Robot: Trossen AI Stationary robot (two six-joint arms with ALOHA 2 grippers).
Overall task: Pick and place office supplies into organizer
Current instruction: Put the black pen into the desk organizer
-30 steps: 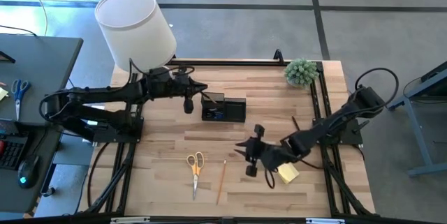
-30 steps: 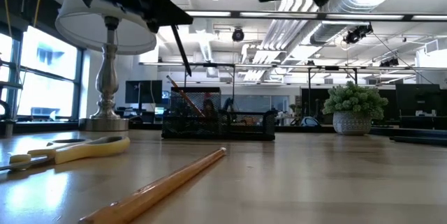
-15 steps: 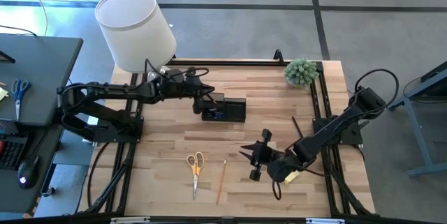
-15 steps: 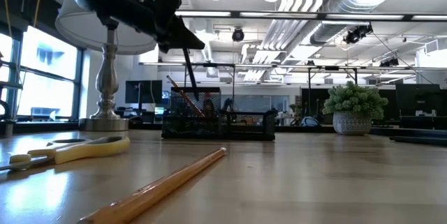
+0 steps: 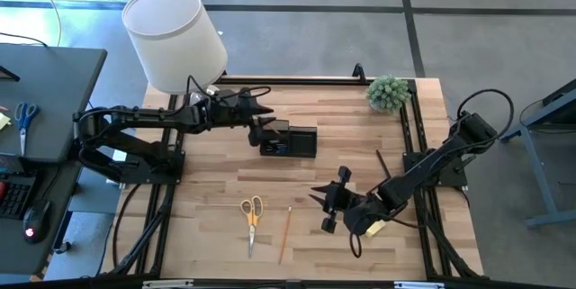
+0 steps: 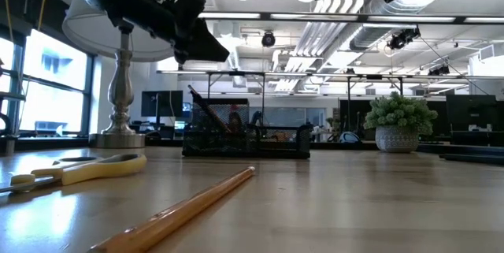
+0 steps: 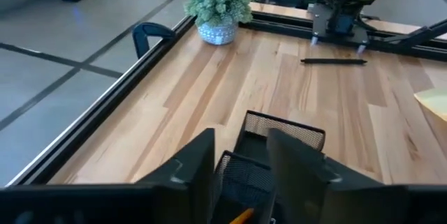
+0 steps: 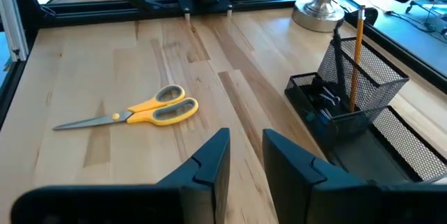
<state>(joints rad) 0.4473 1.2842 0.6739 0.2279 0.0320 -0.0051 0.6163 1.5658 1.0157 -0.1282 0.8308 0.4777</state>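
Note:
The black mesh organizer point(image 5: 290, 140) stands at the table's far middle. A dark pen point(image 8: 338, 60) and a pencil point(image 8: 358, 49) stand in its tall compartment, leaning on the mesh. My left gripper point(image 7: 241, 158) hovers open just above the organizer's left end, with nothing between its fingers. My right gripper point(image 8: 244, 161) is open and empty, above the table right of the yellow-handled scissors point(image 5: 252, 212). A pencil point(image 5: 285, 232) lies flat beside the scissors. The yellow sticky-note pad point(image 5: 375, 227) lies under my right arm. Another dark pen point(image 5: 382, 161) lies near the right rail.
A white-shaded lamp point(image 5: 175, 37) stands at the far left corner, behind my left arm. A small potted plant point(image 5: 389, 93) sits at the far right corner. Black rails point(image 5: 409, 145) run along the table's sides. Bare wood lies between the organizer and the scissors.
My left gripper came down toward the organizer with the dark pen hanging from it, then let go. The pen now stands in the tall compartment, leaning apart from the fingers. My right gripper has shifted slightly, its arm swinging over the sticky-note pad.

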